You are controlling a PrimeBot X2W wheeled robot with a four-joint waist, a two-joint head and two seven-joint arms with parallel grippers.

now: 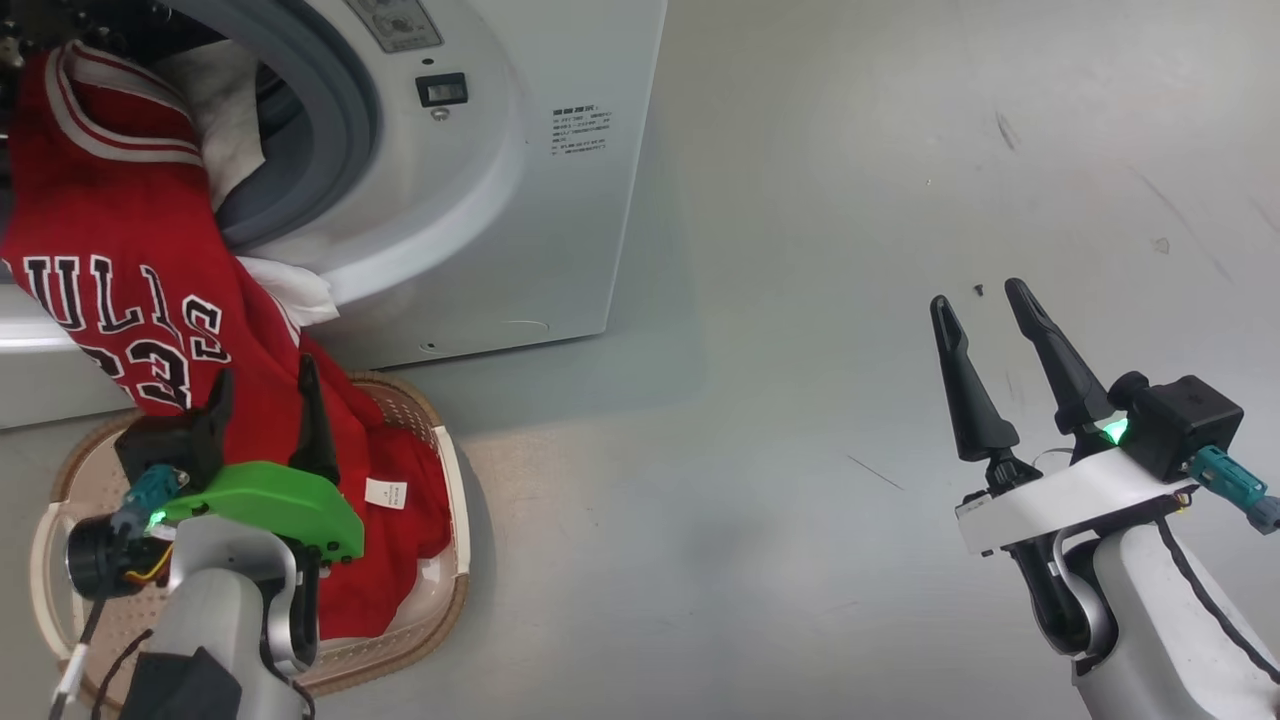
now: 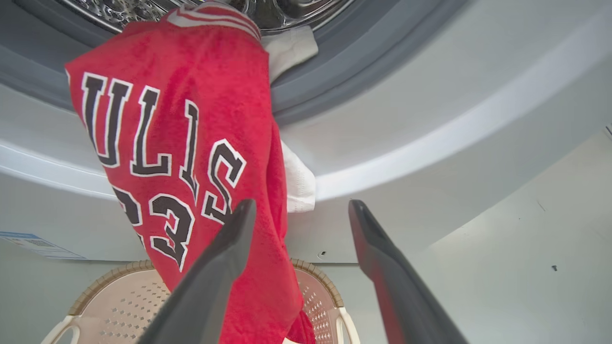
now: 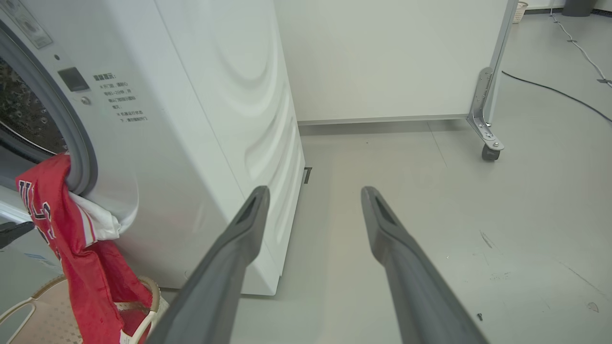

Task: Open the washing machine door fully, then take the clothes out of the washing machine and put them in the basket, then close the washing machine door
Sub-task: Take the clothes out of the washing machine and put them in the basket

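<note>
Right wrist view is catching a wheeled partition (image 3: 382,57) past the washing machine (image 1: 520,220); head view is showing the clothes (image 1: 120,250) trailing from drum (image 2: 296,9) into the basket (image 1: 455,480), left gripper (image 1: 265,378) and right gripper (image 1: 978,297) both gaping, empty.

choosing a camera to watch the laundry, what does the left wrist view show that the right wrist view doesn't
Left wrist view, not right: the jersey face-on with readable lettering, a blue label, and the open left gripper close to the cloth.
Right wrist view, not left: the washing machine side panel, a wheeled partition, a floor cable, and the open right gripper over bare floor.
Both: the jersey hanging from the grey gasket down into the basket, with white fabric beside it.
</note>
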